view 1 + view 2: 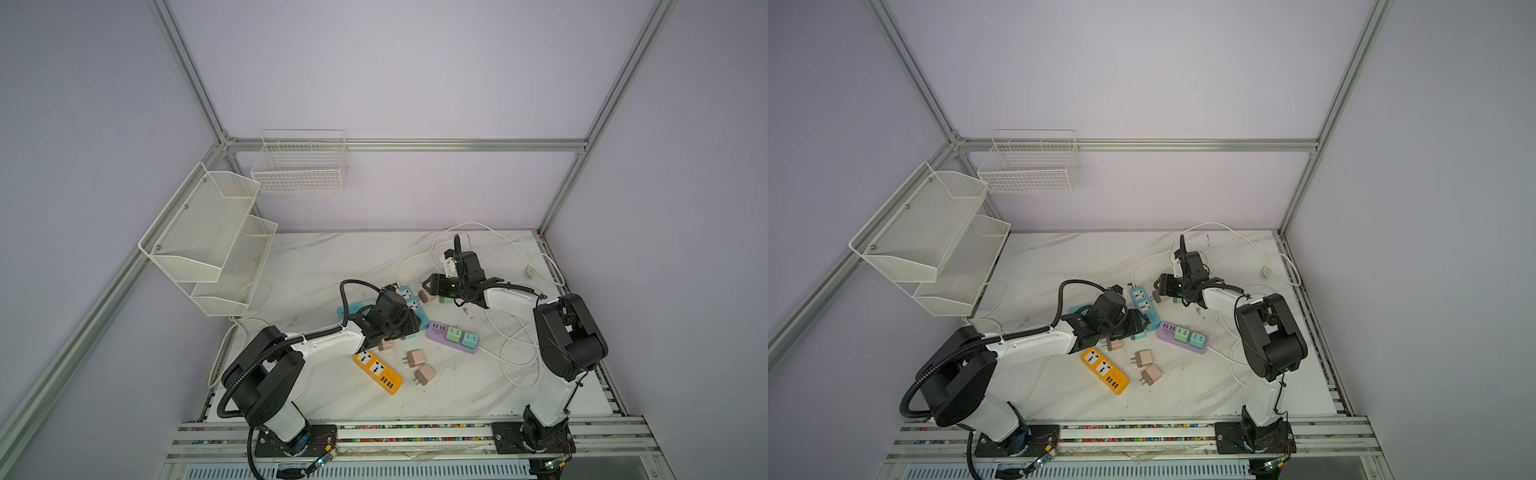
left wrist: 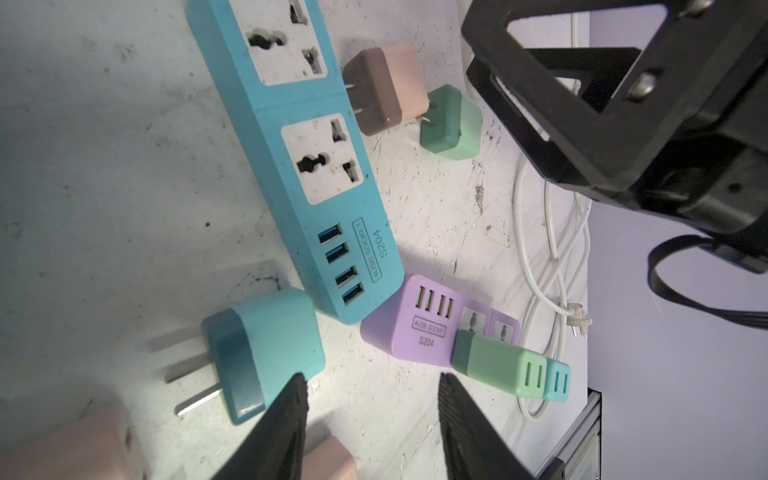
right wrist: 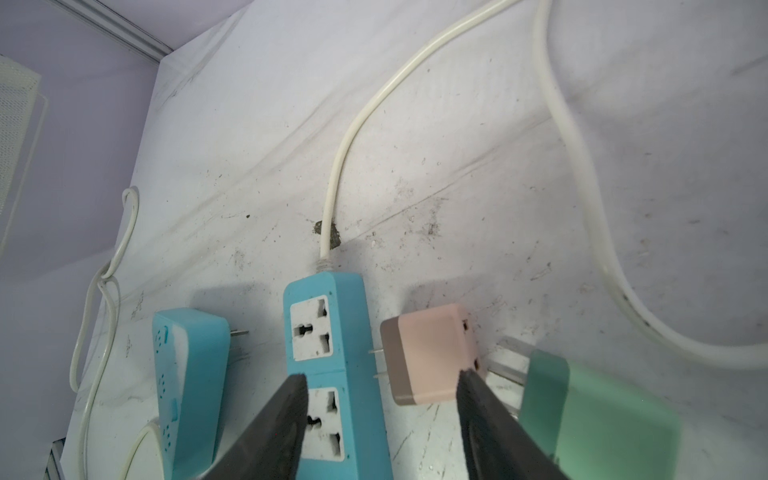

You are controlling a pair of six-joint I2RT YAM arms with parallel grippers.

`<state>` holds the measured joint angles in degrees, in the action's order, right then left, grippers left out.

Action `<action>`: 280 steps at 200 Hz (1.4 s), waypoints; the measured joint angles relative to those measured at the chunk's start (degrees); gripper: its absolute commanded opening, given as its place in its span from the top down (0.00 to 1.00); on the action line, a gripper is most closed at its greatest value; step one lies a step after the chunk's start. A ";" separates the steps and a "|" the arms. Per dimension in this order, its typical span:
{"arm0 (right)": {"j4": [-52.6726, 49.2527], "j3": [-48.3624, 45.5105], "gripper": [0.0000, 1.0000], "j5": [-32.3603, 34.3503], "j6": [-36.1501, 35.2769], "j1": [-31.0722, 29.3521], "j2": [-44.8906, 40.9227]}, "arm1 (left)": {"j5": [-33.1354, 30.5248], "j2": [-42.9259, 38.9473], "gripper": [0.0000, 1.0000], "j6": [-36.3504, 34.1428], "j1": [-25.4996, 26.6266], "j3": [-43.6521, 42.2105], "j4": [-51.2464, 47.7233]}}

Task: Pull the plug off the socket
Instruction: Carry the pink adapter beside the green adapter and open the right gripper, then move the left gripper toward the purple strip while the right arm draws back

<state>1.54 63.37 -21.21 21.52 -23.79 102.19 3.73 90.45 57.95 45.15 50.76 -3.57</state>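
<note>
A purple socket strip (image 1: 436, 338) (image 2: 399, 332) lies at mid-table with a green plug (image 1: 454, 333) (image 2: 498, 365) and a teal plug (image 1: 469, 338) (image 2: 557, 380) standing in it. My left gripper (image 1: 409, 328) (image 2: 372, 399) hangs open just short of that strip, nothing between its fingers; a loose teal plug (image 2: 266, 349) lies beside one finger. The blue socket strip (image 1: 411, 301) (image 3: 351, 332) has both its sockets bare. My right gripper (image 1: 430, 286) (image 3: 382, 386) is open over its edge, beside a loose pink plug (image 3: 432, 353) and a loose green plug (image 3: 598, 415).
An orange socket strip (image 1: 378, 372) and two loose pink plugs (image 1: 413, 358) (image 1: 424, 375) lie nearer the front. White cables (image 1: 515, 345) loop along the right side and back. A flat blue adapter (image 3: 187, 374) lies left of the blue strip. Wire baskets (image 1: 208, 241) hang on the left wall.
</note>
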 measured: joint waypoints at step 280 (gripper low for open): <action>-8.44 -30.67 0.32 -7.67 2.47 17.20 -32.09 | -4.44 12.35 0.52 11.93 9.92 0.13 13.44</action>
<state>-6.90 32.71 -28.88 23.99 -6.59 70.11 -0.71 102.80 69.89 55.07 50.89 9.87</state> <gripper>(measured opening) 0.707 0.484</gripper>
